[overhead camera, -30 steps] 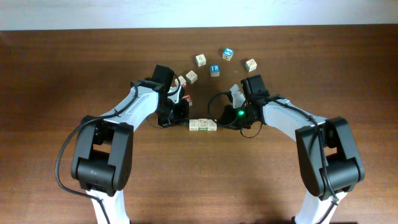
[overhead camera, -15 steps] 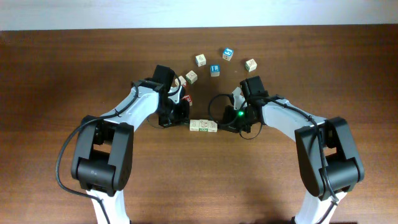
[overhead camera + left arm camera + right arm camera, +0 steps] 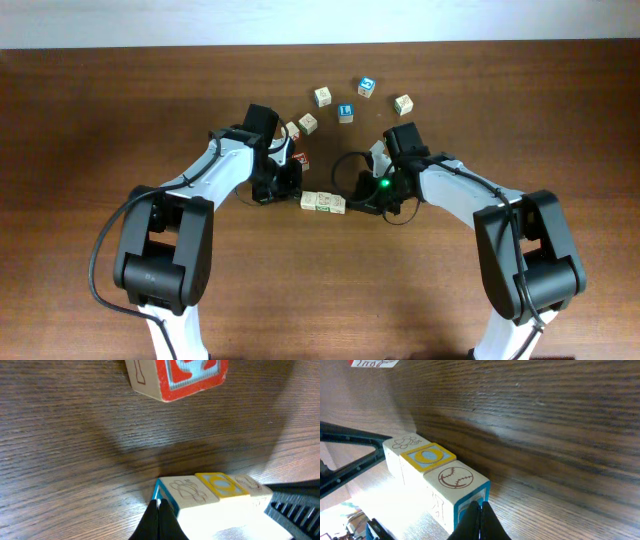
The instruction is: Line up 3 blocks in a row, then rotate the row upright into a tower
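Three pale wooden blocks [image 3: 325, 203] lie in a tight row at the table's middle. Seen from the wrists, their tops show a baseball [image 3: 455, 479], a yellow ring [image 3: 426, 456] and a line drawing [image 3: 187, 491]. My left gripper [image 3: 159, 505] is shut, its tip against the blue-edged left end of the row. At the opposite end, my right gripper [image 3: 479, 507] is also shut, its tip on the blue-framed end face of the baseball block. Neither gripper holds anything. In the overhead view the left gripper [image 3: 296, 190] and right gripper [image 3: 358, 200] flank the row.
A red-faced cube [image 3: 175, 377] sits just behind the left gripper. Several loose cubes lie farther back, among them a blue-faced cube [image 3: 345, 113], a blue-topped cube [image 3: 367, 86] and a pale cube [image 3: 403, 104]. Both arms arch in over the wooden table [image 3: 320, 290].
The right gripper has moved slightly left, and the row of blocks has shifted a little left with it, now sitting slightly tilted. Both grippers stay shut.
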